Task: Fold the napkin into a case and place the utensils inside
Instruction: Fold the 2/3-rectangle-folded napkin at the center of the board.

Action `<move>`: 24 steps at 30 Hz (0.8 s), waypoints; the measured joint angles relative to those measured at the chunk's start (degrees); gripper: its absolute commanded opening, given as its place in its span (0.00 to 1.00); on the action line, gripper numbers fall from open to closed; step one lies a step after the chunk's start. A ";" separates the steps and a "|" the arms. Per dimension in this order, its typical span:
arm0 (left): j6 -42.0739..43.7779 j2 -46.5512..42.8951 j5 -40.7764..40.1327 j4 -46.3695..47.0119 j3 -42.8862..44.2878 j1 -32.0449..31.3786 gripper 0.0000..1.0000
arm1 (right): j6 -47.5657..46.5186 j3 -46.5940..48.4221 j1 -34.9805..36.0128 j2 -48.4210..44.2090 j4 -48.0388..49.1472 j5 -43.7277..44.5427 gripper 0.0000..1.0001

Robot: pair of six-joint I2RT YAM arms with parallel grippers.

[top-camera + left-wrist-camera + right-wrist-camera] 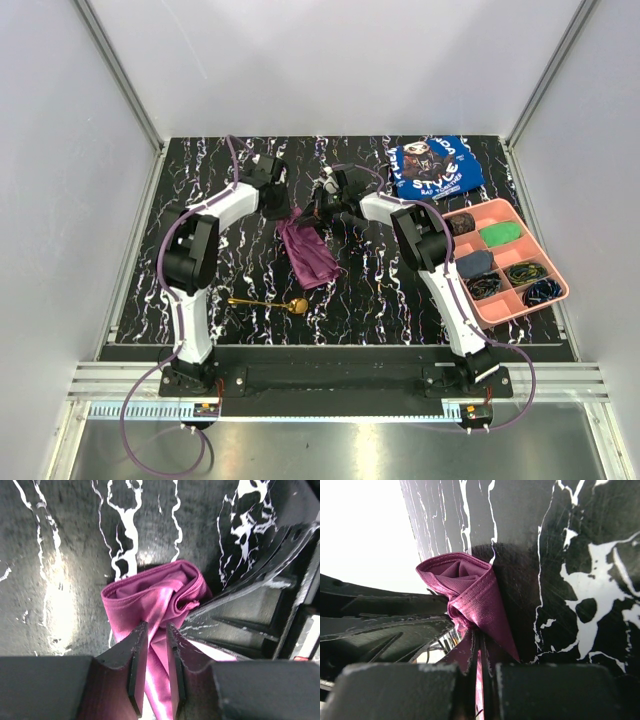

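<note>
The plum-purple napkin [308, 250] lies as a long, bunched strip on the black marbled table, running from its far end toward the near right. Both grippers meet at that far end. My left gripper [289, 211] has its narrow-set jaws around a gathered fold of the napkin [150, 597], and cloth fills the gap at the fingertips [156, 626]. My right gripper [313, 209] is shut tight on a thin layer of the napkin [475, 592] at its fingertips [479, 632]. The gold spoon [270, 303] lies alone nearer the arm bases, its bowl to the right.
A pink tray [560, 292] with compartments holding small items stands at the right edge. A blue printed cloth [435, 165] lies at the back right. Metal rails border the table on both sides.
</note>
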 measured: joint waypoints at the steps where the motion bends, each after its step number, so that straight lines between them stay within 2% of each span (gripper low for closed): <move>1: 0.20 0.07 -0.42 -0.13 0.31 -0.13 0.24 | 0.00 0.00 0.00 0.00 0.00 0.00 0.00; 9: 0.92 0.17 -2.99 -1.33 0.33 -0.59 0.22 | -0.07 0.00 0.00 0.00 0.00 -0.02 0.00; 12: 1.11 0.81 -3.21 -2.08 1.14 -0.79 0.27 | -0.07 0.00 0.00 0.00 0.00 -0.02 0.00; 15: 1.51 1.68 -3.19 -2.29 1.81 -1.03 0.27 | -0.07 0.00 0.00 0.00 0.00 -0.02 0.00; 21: 2.14 3.06 -3.41 -2.82 3.15 -1.53 0.10 | -0.04 0.00 0.02 0.00 0.00 -0.02 0.00; 22: 2.19 3.23 -3.45 -2.86 3.41 -1.55 0.01 | -0.04 0.00 0.02 0.00 0.00 -0.02 0.00; 24: 2.43 3.67 -3.67 -3.21 4.13 -1.60 0.00 | -0.04 0.00 0.04 0.00 0.00 -0.02 0.00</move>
